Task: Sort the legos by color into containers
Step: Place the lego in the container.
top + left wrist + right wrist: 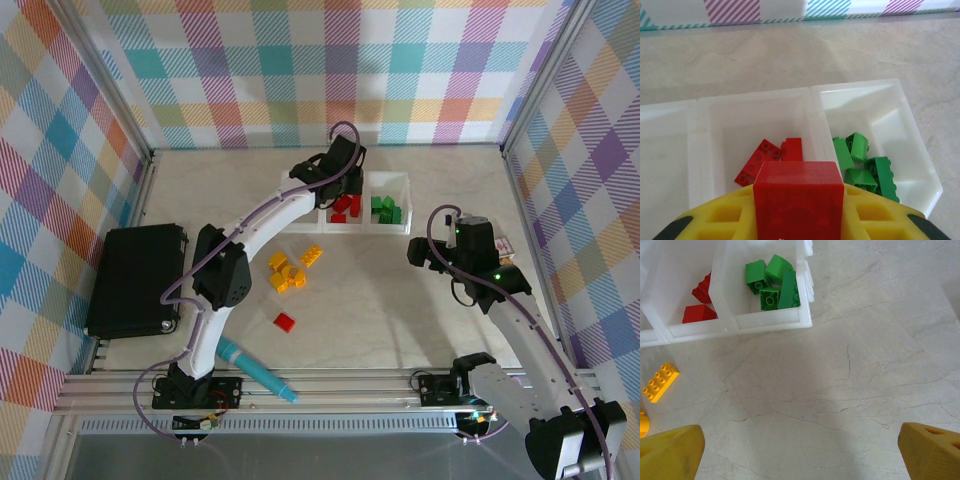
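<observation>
We've got the left gripper point(799, 222) with its jaws pinching a red lego point(799, 192), held over the far side of the middle compartment of the white tray point(816, 107). Three more red legos point(767, 157) lie in there. The green legos point(865, 167) sit heaped in the compartment to its right (quite a jumble). Over to the right gripper point(800, 452): it hangs above the table point(865, 365) just beside the tray, jaws spread wide, gripping nothing. Out on the table we see a cluster of yellow legos point(288, 272) and one loose red lego point(285, 321).
</observation>
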You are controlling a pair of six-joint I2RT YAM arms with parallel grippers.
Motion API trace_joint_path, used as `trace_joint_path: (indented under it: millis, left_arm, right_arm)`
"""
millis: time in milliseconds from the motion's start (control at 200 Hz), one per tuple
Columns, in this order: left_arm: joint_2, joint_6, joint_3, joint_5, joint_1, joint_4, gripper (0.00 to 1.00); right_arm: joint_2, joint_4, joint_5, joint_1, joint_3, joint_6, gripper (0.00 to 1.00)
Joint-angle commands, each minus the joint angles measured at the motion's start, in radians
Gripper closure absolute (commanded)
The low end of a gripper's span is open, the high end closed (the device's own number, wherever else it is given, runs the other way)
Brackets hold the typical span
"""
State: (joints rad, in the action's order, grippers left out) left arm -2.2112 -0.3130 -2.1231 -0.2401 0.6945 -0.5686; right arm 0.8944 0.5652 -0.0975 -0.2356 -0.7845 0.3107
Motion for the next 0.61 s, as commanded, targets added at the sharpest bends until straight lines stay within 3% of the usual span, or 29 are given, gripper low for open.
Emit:
trace_joint_path:
  millis: [0, 600]
  left_arm:
    - [-0.07, 0.022, -0.059, 0.009, -0.013, 0.009, 0.79]
    - [-0.193, -0.07, -0.062, 0.094, -0.056, 0.026, 0.76]
  right_arm:
    - [0.001, -0.01, -0.003, 0.004, 0.004, 0.002, 0.01]
    - [0.011, -0.017, 0.001, 0.004, 0.004, 0.002, 0.01]
